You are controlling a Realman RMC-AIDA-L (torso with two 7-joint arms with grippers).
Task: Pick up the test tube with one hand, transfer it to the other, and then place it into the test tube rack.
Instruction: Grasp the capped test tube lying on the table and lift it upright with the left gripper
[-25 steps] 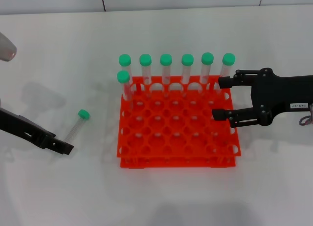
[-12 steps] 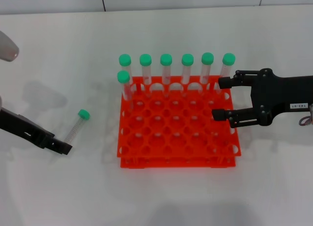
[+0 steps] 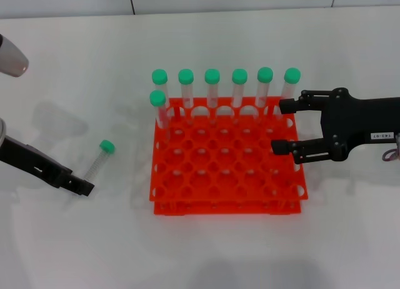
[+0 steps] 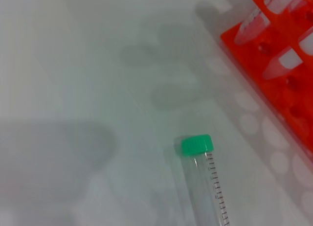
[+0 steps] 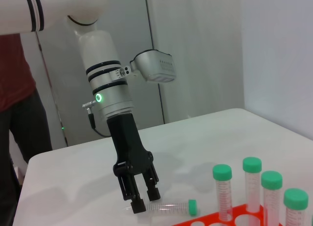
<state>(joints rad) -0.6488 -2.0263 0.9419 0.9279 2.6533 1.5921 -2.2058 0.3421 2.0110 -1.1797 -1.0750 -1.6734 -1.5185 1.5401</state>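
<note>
**Loose tube on the table, both grippers free of it**

Nearest, on the robot's left: left gripper (image 3: 86,189) low over the white table (image 3: 206,251), fingers apart, nothing held between them; seen from the right wrist view (image 5: 140,199) with its fingertips (image 5: 137,206) straddling the bottom end of the test tube (image 3: 99,159), whether touching it cannot be told. Lying flat on the table there, the tube (image 5: 168,206), green cap pointing away from the gripper and towards the test tube rack (image 3: 225,170); well apart from the rack's left edge. In the left wrist view, only the capped end of the tube (image 4: 203,172) on bare table, with a corner of the red-orange rack (image 4: 274,79) beyond.

Further right, the rack standing in the middle of the table, most holes unfilled. Over its right edge, right gripper (image 3: 282,126), white label on its side, fingers spread wide, holding nothing.

Farthest, along the rack's back row, six green-capped tubes (image 3: 212,89) upright, plus a seventh (image 3: 159,109) one row nearer at the left end.
</note>
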